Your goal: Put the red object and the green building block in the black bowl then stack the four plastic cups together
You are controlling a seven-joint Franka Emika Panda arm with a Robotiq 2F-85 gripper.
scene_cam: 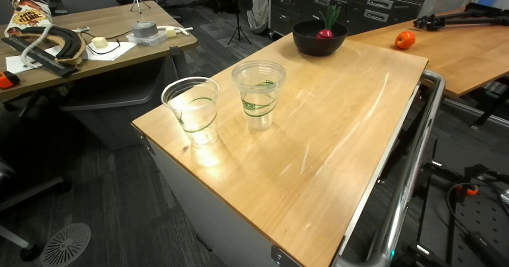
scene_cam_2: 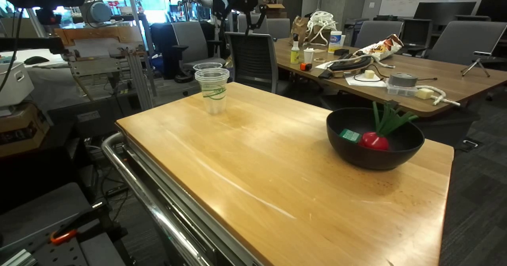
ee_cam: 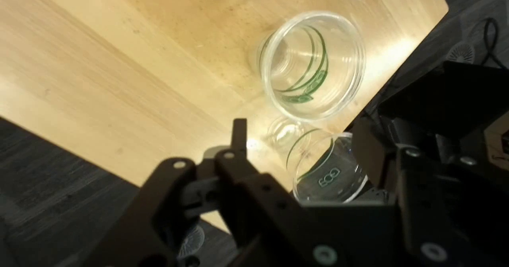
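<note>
The black bowl (scene_cam: pixel 314 49) stands on the wooden table, also in an exterior view (scene_cam_2: pixel 376 161). In it lie the red object (scene_cam_2: pixel 374 141) with its green top and the green building block (scene_cam_2: pixel 350 135). Several nested clear plastic cups stand upright as a stack (scene_cam: pixel 258 100), also in the wrist view (ee_cam: pixel 314 66); their exact number is unclear. A single clear cup (scene_cam: pixel 195 114) stands upright beside the stack, near the table corner. My gripper (scene_cam_2: pixel 236 28) is open and empty, above the cups. In the wrist view the single cup (ee_cam: pixel 330 173) appears between its open fingers (ee_cam: pixel 304 143).
A metal handle rail (scene_cam: pixel 413 171) runs along one table side. An orange-red ball (scene_cam: pixel 405 40) lies on a neighbouring table. Another desk (scene_cam_2: pixel 447 79) holds a chip bag, tape, cables and a small tripod. The single cup stands close to the table's edge.
</note>
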